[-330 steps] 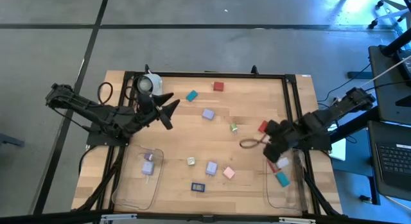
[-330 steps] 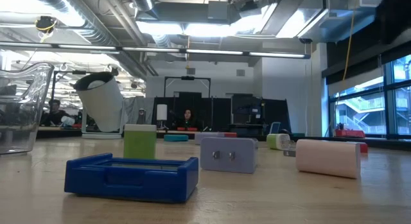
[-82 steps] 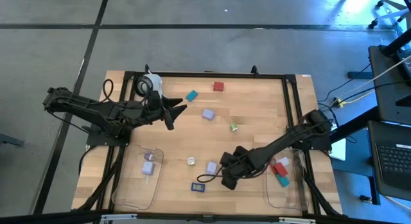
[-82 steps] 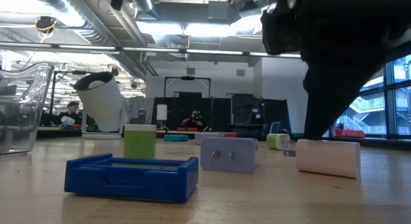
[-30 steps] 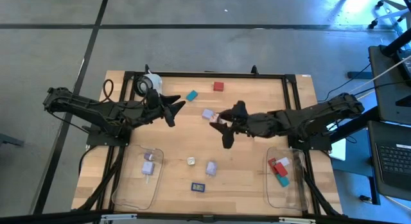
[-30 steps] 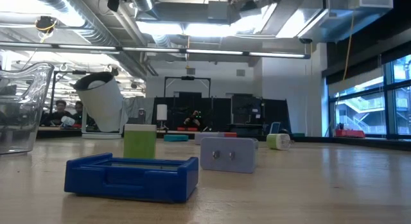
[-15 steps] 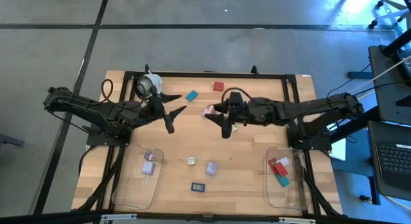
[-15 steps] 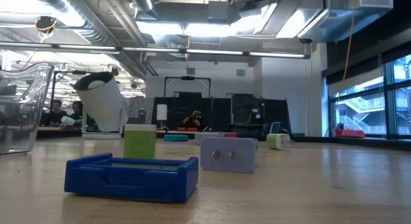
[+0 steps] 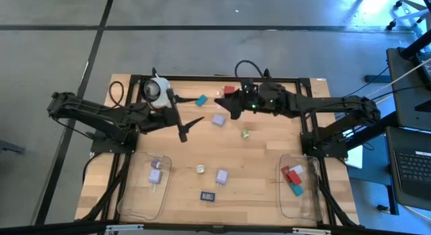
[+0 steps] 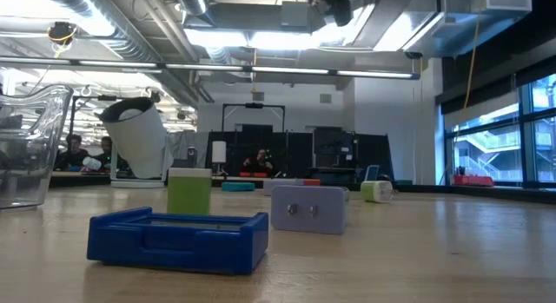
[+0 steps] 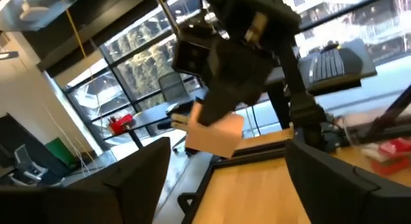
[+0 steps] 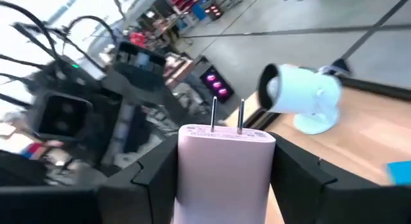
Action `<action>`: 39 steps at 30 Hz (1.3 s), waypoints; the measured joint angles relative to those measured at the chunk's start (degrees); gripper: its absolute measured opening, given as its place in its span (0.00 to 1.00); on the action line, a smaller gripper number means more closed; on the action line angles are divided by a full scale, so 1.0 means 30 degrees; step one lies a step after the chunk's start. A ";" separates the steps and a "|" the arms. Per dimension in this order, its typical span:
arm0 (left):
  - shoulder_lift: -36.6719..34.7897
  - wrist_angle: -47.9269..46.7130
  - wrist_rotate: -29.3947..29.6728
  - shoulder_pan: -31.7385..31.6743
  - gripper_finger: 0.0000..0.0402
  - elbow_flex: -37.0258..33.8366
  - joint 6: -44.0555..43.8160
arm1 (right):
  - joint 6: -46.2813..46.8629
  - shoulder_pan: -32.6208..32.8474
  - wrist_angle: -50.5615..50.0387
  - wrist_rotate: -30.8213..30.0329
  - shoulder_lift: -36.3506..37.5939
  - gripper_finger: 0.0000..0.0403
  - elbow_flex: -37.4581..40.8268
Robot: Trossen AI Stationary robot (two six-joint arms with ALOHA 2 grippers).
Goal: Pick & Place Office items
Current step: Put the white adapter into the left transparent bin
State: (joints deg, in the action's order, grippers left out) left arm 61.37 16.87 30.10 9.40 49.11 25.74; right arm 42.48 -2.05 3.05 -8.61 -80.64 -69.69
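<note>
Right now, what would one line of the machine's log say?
right gripper: shut on pink plug, raised near table's far edge | left gripper: open, waiting | right tray: red, teal pieces

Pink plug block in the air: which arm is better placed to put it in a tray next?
Right. The right gripper is shut on the pink plug block, lifted near the table's far edge. The left gripper is open, empty, nearby over the table.

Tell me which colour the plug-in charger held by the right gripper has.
Pale pink; the charger shows best in the right wrist view, clamped in the right gripper.
</note>
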 joint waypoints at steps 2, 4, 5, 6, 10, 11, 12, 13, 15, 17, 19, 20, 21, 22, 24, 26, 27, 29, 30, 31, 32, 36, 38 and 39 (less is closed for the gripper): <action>0.0589 0.0058 0.0031 -0.0331 0.79 0.0182 0.0889 | 0.0442 -0.0198 0.0303 0.0857 0.0000 0.50 0.0000; 0.1200 0.0690 0.0107 -0.0587 0.80 0.0241 0.2409 | 0.0545 -0.0306 0.0487 0.1649 0.0000 0.50 0.0000; 0.1484 0.1031 0.0073 -0.0678 0.80 0.0245 0.3172 | 0.0538 -0.0338 0.0498 0.1987 0.0000 0.50 0.0000; 0.1770 0.1420 -0.0018 -0.0769 0.81 0.0245 0.3823 | 0.0510 -0.0384 0.0536 0.2283 0.0000 0.50 0.0000; 0.2765 0.3608 -0.0154 -0.1121 0.80 0.0245 0.4460 | 0.0156 -0.0603 0.0711 0.3279 0.0000 0.50 0.0000; 0.2961 0.4118 -0.0325 -0.1247 0.80 0.0256 0.4377 | -0.0073 -0.0670 0.0709 0.3466 0.0000 0.50 0.0000; 0.3143 0.4443 -0.0594 -0.1376 0.80 0.0259 0.4295 | -0.0294 -0.0758 0.0706 0.3641 0.0000 0.50 0.0000; 0.3300 0.4682 -0.0817 -0.1497 0.80 0.0259 0.4223 | -0.0329 -0.0829 0.0711 0.3750 0.0000 0.50 0.0000; 0.3601 0.5208 -0.1109 -0.1709 0.80 0.0259 0.3960 | -0.0349 -0.0972 0.0790 0.4107 0.0000 0.50 0.0000; 0.3693 0.5315 -0.1611 -0.1941 0.80 0.0259 0.3312 | -0.0464 -0.1132 0.0872 0.4653 0.0000 0.50 0.0000; 0.3805 0.5392 -0.2318 -0.2178 0.80 0.0259 0.2533 | -0.0538 -0.1216 0.0992 0.4747 0.0000 0.50 0.0000; 0.3881 0.5363 -0.2598 -0.2270 0.80 0.0259 0.2121 | -0.0577 -0.1270 0.1046 0.4757 0.0000 0.50 0.0000; 0.3959 0.5328 -0.2839 -0.2356 0.80 0.0259 0.1681 | -0.0678 -0.1318 0.1155 0.4761 0.0000 0.50 0.0000; 0.4029 0.5324 -0.3055 -0.2459 0.80 0.0259 0.1313 | -0.0794 -0.1353 0.1242 0.4776 0.0000 0.50 0.0005; 0.4134 0.5402 -0.3400 -0.2650 0.80 0.0259 0.0741 | -0.0890 -0.1420 0.1339 0.4798 0.0000 0.50 0.0000; 0.4257 0.5467 -0.3847 -0.2843 0.80 0.0259 0.0318 | -0.0890 -0.1469 0.1361 0.4798 0.0000 0.50 0.0007; 0.4307 0.5484 -0.3986 -0.2920 0.80 0.0259 0.0174 | -0.0883 -0.1497 0.1361 0.4810 0.0000 0.50 0.0007; 0.4312 0.5527 -0.4074 -0.3022 0.80 0.0259 0.0164 | -0.0894 -0.1500 0.1385 0.4807 0.0000 0.50 0.0007; 0.4312 0.5583 -0.4112 -0.3063 0.80 0.0259 0.0168 | -0.0894 -0.1500 0.1405 0.4805 0.0000 0.50 0.0007; 0.4312 0.5618 -0.4130 -0.3063 0.80 0.0259 0.0168 | -0.0897 -0.1507 0.1412 0.4805 0.0000 0.50 0.0007; 0.4312 0.5728 -0.4130 -0.3063 0.80 0.0259 0.0232 | -0.0897 -0.1507 0.1412 0.4802 0.0000 0.50 0.0007; 0.4312 0.6499 -0.4184 -0.3055 0.80 0.0259 0.1836 | -0.0883 -0.1514 0.1420 0.4739 0.0000 0.50 0.0007; 0.4312 0.6584 -0.4188 -0.3031 0.80 0.0259 0.2420 | -0.0761 -0.1514 0.1420 0.4732 0.0000 0.50 0.0007; 0.4312 0.6589 -0.4183 -0.3012 0.80 0.0259 0.2470 | -0.0622 -0.1507 0.1420 0.4735 0.0000 0.50 0.0007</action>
State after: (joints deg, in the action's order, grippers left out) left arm 74.30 36.64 17.55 0.36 49.89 33.15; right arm 40.62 -6.57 7.31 5.59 -80.64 -69.67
